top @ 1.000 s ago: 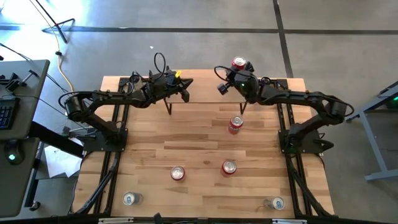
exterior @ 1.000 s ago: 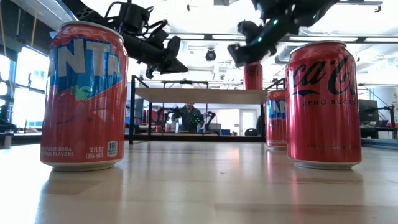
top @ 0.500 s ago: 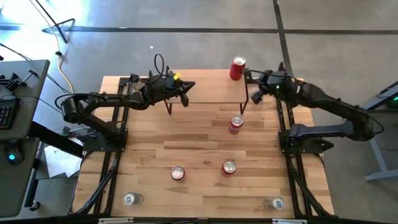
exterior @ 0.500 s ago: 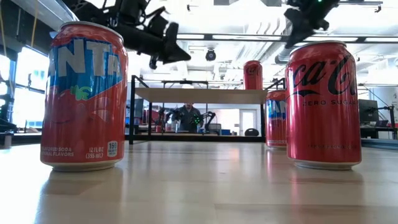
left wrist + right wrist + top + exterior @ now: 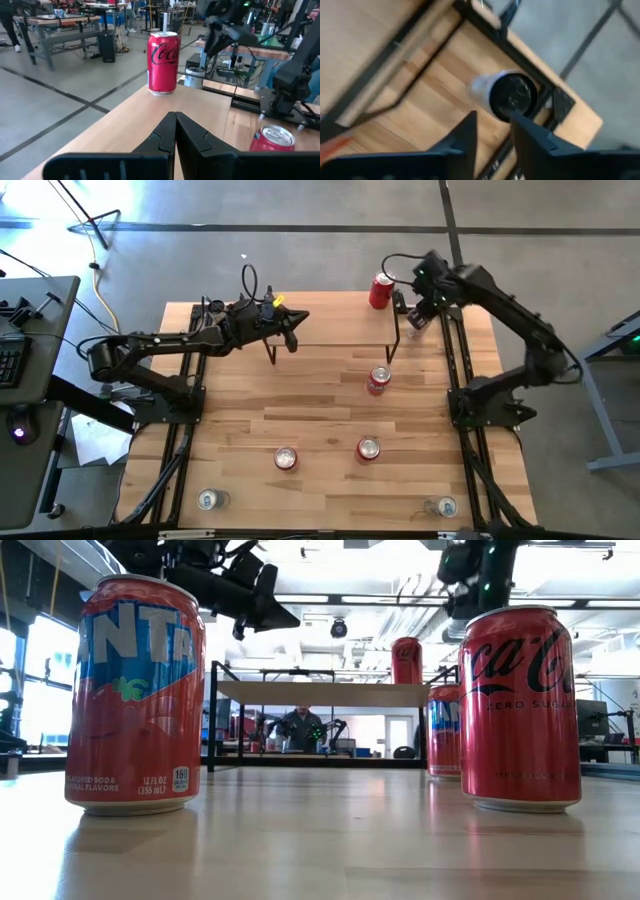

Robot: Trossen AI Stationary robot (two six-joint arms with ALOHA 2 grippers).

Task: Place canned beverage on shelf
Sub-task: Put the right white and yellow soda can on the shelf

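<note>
The shelf [image 5: 335, 320] stands at the table's far middle on thin black legs. A red Coca-Cola can [image 5: 381, 290] stands upright on its base on the shelf's far right end; it also shows in the left wrist view [image 5: 163, 62] and the low view [image 5: 407, 660]. My right gripper [image 5: 421, 308] is open and empty, raised off the shelf's right end, apart from the can; its fingers show in the right wrist view [image 5: 492, 132]. My left gripper [image 5: 298, 327] is shut and empty above the shelf's left part [image 5: 175, 117].
A red can [image 5: 378, 381] stands just in front of the shelf, and two more red cans [image 5: 368, 448] [image 5: 286, 458] stand nearer. Two silver cans [image 5: 208, 500] [image 5: 445, 506] are at the near corners. A pale cylinder with a dark top [image 5: 512, 97] stands below my right gripper.
My right gripper has gone away from the Coca-Cola can toward the table's right edge, turning as it went. The can stays upright on the shelf's right end.
</note>
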